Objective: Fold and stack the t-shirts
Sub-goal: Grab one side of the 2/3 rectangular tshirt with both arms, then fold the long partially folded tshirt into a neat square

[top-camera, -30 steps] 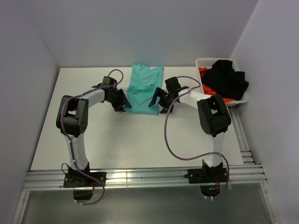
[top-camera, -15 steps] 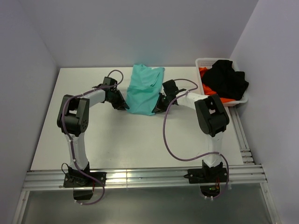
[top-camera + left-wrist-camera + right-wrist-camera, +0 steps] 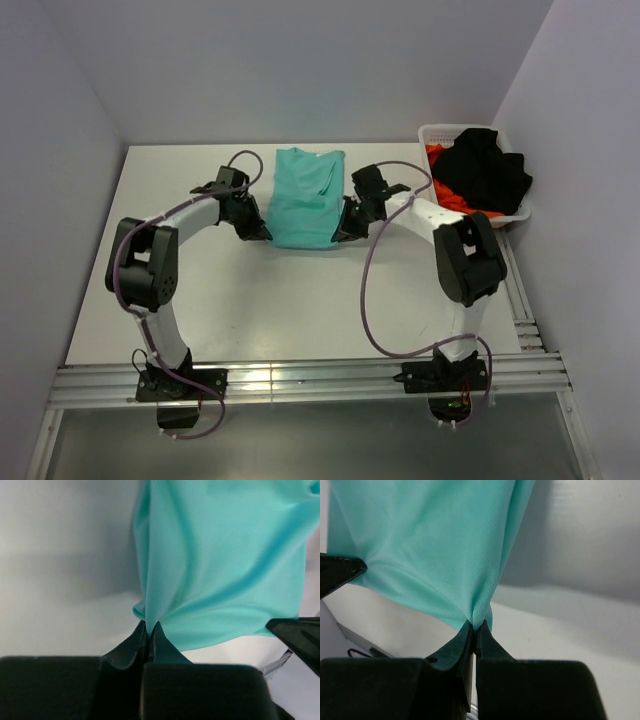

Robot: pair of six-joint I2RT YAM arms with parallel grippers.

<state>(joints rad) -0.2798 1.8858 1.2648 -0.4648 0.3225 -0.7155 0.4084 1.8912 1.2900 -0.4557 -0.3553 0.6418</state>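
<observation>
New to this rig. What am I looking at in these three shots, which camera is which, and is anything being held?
Two small robot arms are bolted at the near edge of a white table. The wide picture comes from a fixed camera above and behind them. The two close-ups come from a camera on each wrist, looking along the fingers. A teal-green t-shirt lies on the table. The left gripper and the right gripper are each shut on a near corner of it. At the far right, a white basket holds a black shirt over an orange-red shirt.

soft even light; wrist views blurred near the lens.
</observation>
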